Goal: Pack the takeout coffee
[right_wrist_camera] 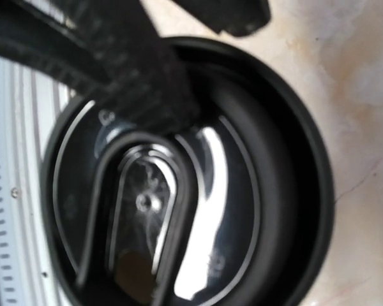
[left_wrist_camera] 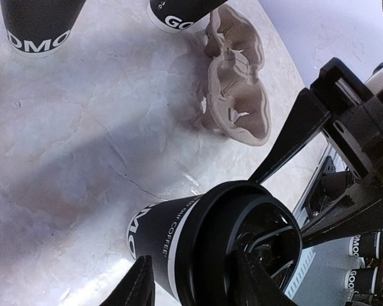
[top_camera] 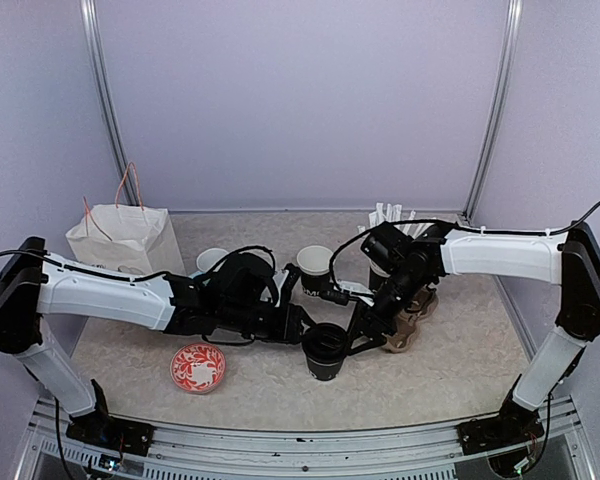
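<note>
The takeout coffee (top_camera: 324,352) is a small black cup with white lettering and a black lid, standing at the table's near centre. My left gripper (top_camera: 306,334) reaches it from the left. In the left wrist view its fingers (left_wrist_camera: 138,287) sit on both sides of the cup (left_wrist_camera: 163,233), opening. My right gripper (top_camera: 360,333) comes from the right with its fingers (left_wrist_camera: 287,137) spread and their tips at the lid's far rim (left_wrist_camera: 268,191). The lid (right_wrist_camera: 242,191) fills the right wrist view, and a dark right finger shows clearly there.
A brown cardboard cup carrier (top_camera: 410,318) lies just right of the cup, also in the left wrist view (left_wrist_camera: 236,89). Behind are an open black cup (top_camera: 315,265), a pale mug (top_camera: 211,260) and a cup with white straws (top_camera: 385,225). A white paper bag (top_camera: 125,238) stands far left. A red patterned plate (top_camera: 198,367) lies near left.
</note>
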Tool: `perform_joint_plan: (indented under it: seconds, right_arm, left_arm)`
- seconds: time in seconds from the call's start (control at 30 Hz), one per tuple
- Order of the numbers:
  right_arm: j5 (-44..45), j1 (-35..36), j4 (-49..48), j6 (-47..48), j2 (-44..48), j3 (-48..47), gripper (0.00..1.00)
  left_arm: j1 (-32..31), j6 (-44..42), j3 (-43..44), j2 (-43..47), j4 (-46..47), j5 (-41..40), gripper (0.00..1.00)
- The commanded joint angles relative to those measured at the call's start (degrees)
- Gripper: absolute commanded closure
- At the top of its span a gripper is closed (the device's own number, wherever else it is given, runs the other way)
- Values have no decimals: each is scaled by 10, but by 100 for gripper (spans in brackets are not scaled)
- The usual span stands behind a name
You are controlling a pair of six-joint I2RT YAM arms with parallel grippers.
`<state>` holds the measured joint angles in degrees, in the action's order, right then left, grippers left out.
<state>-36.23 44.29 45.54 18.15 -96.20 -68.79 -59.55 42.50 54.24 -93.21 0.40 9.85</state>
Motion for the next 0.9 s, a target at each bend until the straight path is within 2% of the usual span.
perform_joint_plan:
  seconds: [0.0,0.2,0.53,0.77,0.87]
  right_arm:
    - [59,-3,-42,30,11,-6,46]
    - [90,-11,-39,32,17,-22,40]
    - [107,-13,-38,40,-7,-81,40]
    - [87,-13,-32,48,21,-57,39]
    - [79,-13,-24,46,22,-51,39]
  left_arm:
    - [-30,-27,0,-1,-153,-35,55]
    - [-30,-20,18,45,-141,-58,51]
    - [-30,-12,20,84,-162,-82,48]
    - [-30,24,-9,120,-124,-67,45]
    - [-29,60,-16,117,-135,-63,49]
